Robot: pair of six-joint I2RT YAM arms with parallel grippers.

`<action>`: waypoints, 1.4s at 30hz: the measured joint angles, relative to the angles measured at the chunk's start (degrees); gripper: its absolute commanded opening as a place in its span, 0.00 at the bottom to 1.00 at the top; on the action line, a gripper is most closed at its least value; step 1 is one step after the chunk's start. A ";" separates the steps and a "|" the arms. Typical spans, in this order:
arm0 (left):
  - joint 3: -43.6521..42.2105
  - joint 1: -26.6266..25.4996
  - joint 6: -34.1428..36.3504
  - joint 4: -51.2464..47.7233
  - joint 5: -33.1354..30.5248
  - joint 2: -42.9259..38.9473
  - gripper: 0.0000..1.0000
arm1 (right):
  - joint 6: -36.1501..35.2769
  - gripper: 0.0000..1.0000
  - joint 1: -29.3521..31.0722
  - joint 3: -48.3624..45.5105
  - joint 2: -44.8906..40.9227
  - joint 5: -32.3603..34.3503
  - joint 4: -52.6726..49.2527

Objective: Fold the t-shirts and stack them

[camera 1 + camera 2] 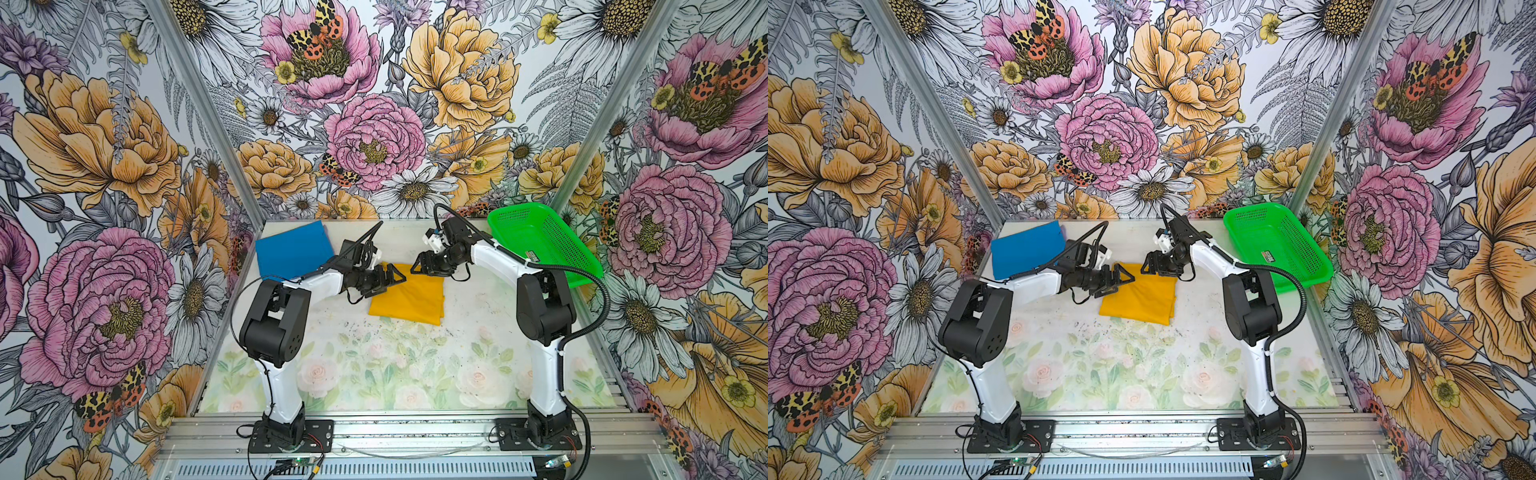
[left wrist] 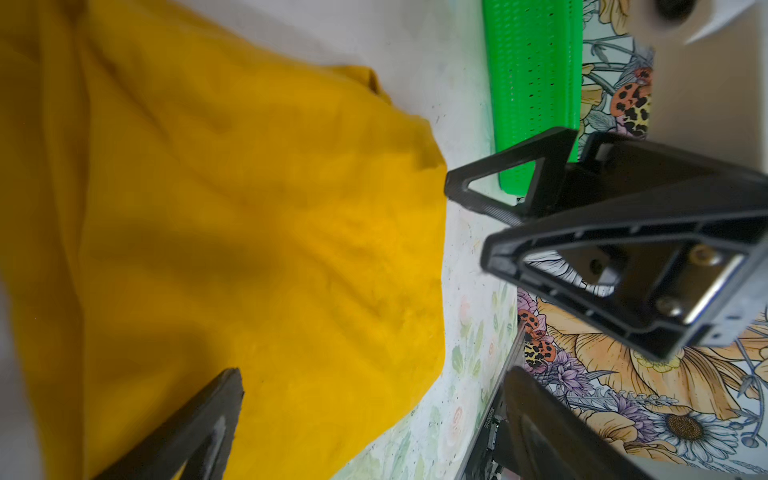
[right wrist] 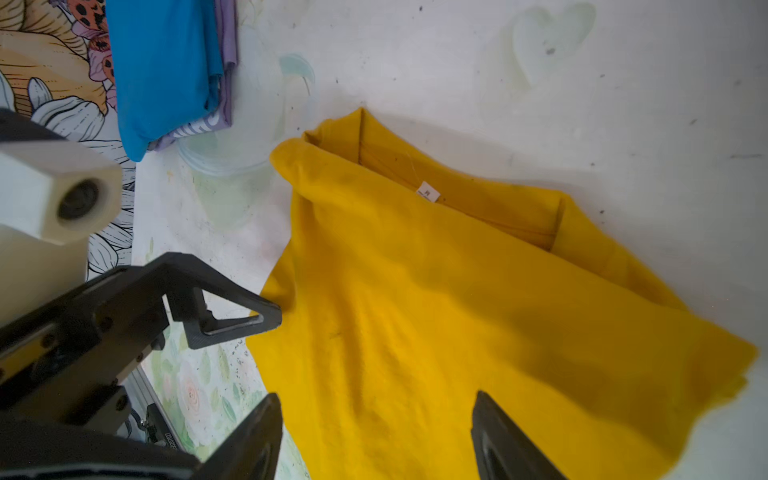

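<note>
left tool [image 1: 400,277] and right tool [image 1: 417,268] gape empty over the folded mustard t-shirt [image 1: 409,297]; stacking it onto the blue t-shirt [image 1: 293,249] seems next.

The folded shirt [image 1: 409,297] in the middle of the tabletop [image 1: 374,365] is plain mustard yellow, with a small white tag [image 3: 428,192] at its collar. The far-left shirt [image 1: 291,249] is plain bright blue; a lilac cloth [image 3: 228,62] shows at its edge. The far-right basket [image 1: 552,249] is bright green, dotted with small holes. The tabletop is whitish with faded pink roses, pale green leaves and dark specks. The walls [image 1: 104,166] carry large pink, orange and white flowers with orange spotted moths. The left end effector [image 1: 397,277] and right end effector [image 1: 415,269] are black.
</note>
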 measured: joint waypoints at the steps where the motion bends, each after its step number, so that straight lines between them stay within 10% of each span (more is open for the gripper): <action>1: -1.73 -0.33 -0.39 0.81 -0.17 0.00 0.99 | 0.33 0.74 -0.02 0.00 0.85 0.37 0.24; 16: -26.27 -9.92 -9.31 17.94 -10.23 -16.63 0.99 | -0.87 0.81 1.90 -4.07 0.79 8.41 2.19; 19: -27.91 -10.91 -10.38 13.99 -10.67 -20.90 0.99 | -1.77 0.99 2.03 -7.80 -4.33 10.01 1.90; 31: -3.52 -1.33 -1.51 -0.66 -7.28 -15.98 0.99 | -2.16 0.99 8.39 -24.65 -25.18 14.75 4.07; 42: 13.64 2.43 11.54 -15.45 -10.51 2.75 0.69 | 2.49 0.98 17.42 -37.55 -30.47 19.54 8.85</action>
